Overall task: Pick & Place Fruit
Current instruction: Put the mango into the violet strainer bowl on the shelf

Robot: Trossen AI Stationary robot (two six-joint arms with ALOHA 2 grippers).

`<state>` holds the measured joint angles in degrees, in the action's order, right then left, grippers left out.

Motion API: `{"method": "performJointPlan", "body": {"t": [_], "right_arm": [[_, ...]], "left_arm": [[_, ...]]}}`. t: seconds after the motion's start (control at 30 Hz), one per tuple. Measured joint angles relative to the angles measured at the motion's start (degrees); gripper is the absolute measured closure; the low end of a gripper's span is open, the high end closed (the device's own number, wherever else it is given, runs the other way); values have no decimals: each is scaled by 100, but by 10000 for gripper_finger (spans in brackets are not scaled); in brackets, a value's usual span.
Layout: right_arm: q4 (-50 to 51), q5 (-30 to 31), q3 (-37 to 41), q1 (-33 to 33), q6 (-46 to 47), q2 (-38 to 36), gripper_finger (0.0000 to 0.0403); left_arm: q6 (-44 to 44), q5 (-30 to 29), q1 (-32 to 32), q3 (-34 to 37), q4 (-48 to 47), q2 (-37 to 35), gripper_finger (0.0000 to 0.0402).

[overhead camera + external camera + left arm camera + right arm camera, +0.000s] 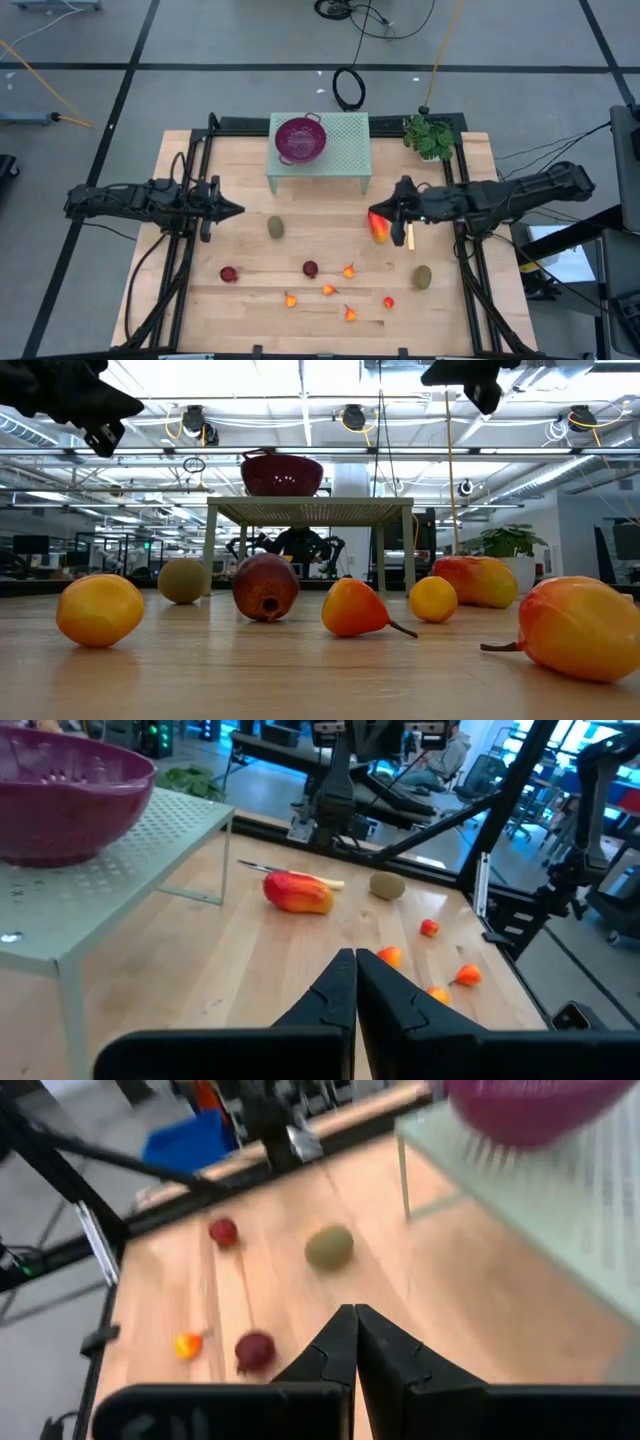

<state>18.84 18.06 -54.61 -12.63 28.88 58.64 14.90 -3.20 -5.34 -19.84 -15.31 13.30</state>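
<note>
Fruit (380,228), the red-orange oblong, lies just beside the right gripper (375,209), whose fingers are clenched empty. Left gripper (238,210), also clenched empty, hovers near a brown-green oval (276,228).

The wooden table (180,160) carries a pale green perforated stand (345,135), a small green plant (430,137), a yellow-handled knife (290,873), and scattered toy fruit (310,269).

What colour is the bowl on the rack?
Purple bowl; clearest in the high view.
</note>
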Motion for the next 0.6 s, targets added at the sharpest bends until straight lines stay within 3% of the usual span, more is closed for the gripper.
{"method": "performJointPlan", "body": {"t": [0.2, 0.6], "right_arm": [[1342, -53, -670, -135, 934, 680, 403], [3722, -936, -1936, -49, 2011, 1838, 403]], "left_arm": [[39, 81, 0, 0, 7, 0, 394], [50, 35, 1, 0, 74, 0, 391]]}}
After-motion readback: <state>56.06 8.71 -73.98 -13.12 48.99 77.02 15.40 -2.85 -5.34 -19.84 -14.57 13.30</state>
